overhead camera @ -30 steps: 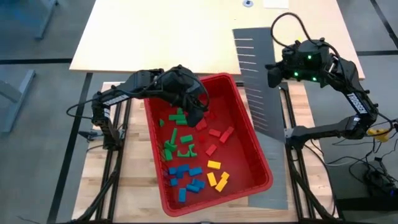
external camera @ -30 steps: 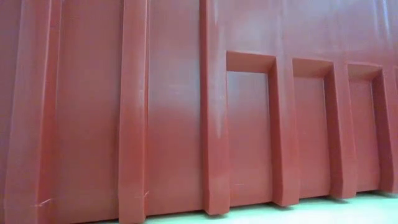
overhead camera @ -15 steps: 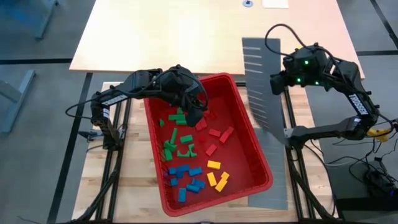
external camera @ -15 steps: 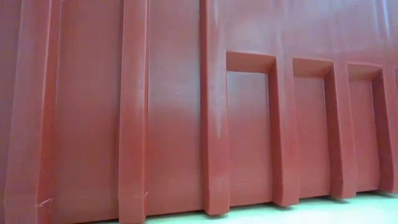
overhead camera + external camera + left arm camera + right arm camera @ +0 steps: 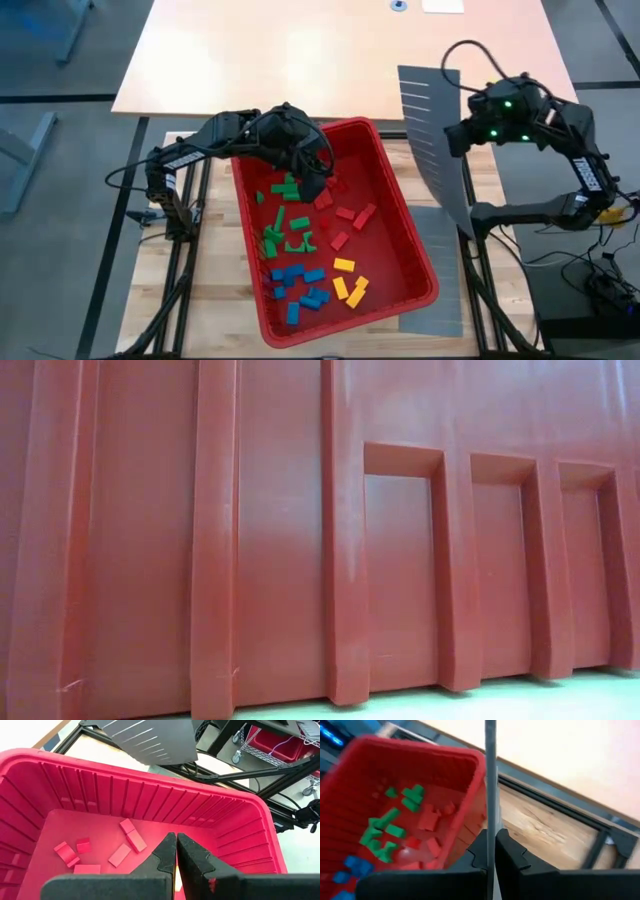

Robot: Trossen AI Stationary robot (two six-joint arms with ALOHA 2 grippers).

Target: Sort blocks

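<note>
Red, green, blue and yellow blocks (image 5: 305, 245) lie in our bin (image 5: 415, 250). Left gripper (image 5: 312, 185) hovers there pinched closed, empty; right gripper (image 5: 455, 137) clamps a grey panel (image 5: 432, 120).

The red bin (image 5: 400, 215) takes up the middle of the worktop (image 5: 165, 290). Its ribbed walls bar any sideways approach, so entry is from above only. Inside the bin, the blocks (image 5: 300, 240) lie grouped by colour, with bare floor along the bin's right wall. The left gripper (image 5: 318, 185) occupies the bin's upper part, jaws closed. Right of the bin, a grey slotted panel (image 5: 432, 120) is clamped on edge in the right gripper (image 5: 462, 135), blocking that side. A second panel (image 5: 440, 305) lies flat beside the bin's lower right corner.
</note>
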